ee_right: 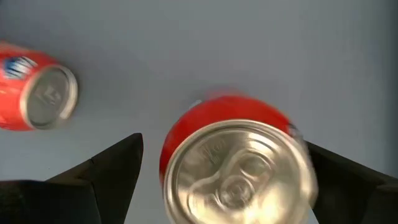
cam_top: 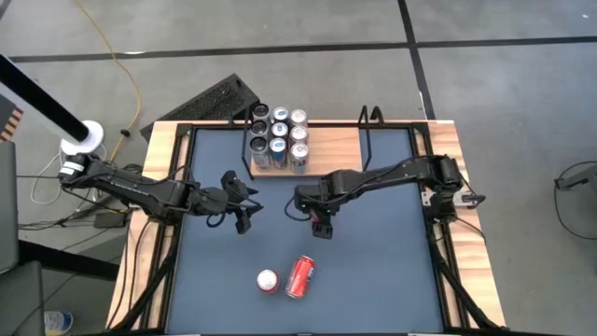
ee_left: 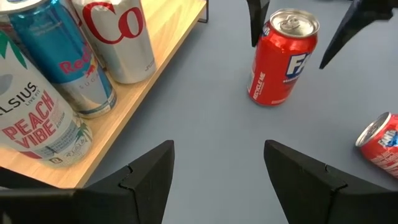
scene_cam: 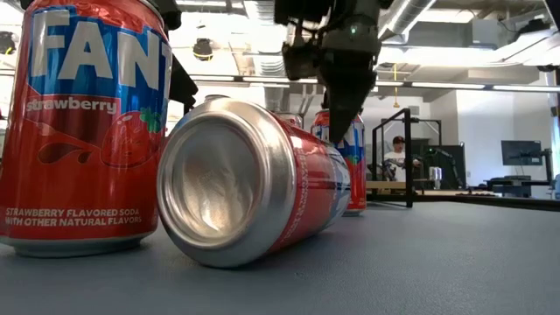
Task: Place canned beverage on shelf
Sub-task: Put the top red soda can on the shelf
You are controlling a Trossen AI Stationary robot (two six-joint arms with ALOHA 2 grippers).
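Observation:
A red can (ee_left: 283,56) stands upright on the dark table mat, its silver top (ee_right: 239,168) up. My right gripper (ee_right: 224,142) hangs above it, open and pointing down, one finger on either side of the can's top (ee_left: 292,22) and apart from it. In the high view this gripper (cam_top: 320,227) hides the can. A second red can (cam_top: 299,276) lies on its side near the front. A third red can (cam_top: 268,280) stands upright beside it. My left gripper (cam_top: 242,201) waits open left of centre, touching nothing. The shelf (cam_top: 336,145) sits at the far edge.
Several cans (cam_top: 278,140) stand on the shelf's left part; its right part is bare wood between black rod uprights (cam_top: 368,126). In the low view the upright can (scene_cam: 83,131) and the lying can (scene_cam: 254,179) fill the foreground. A person sits far back in the room.

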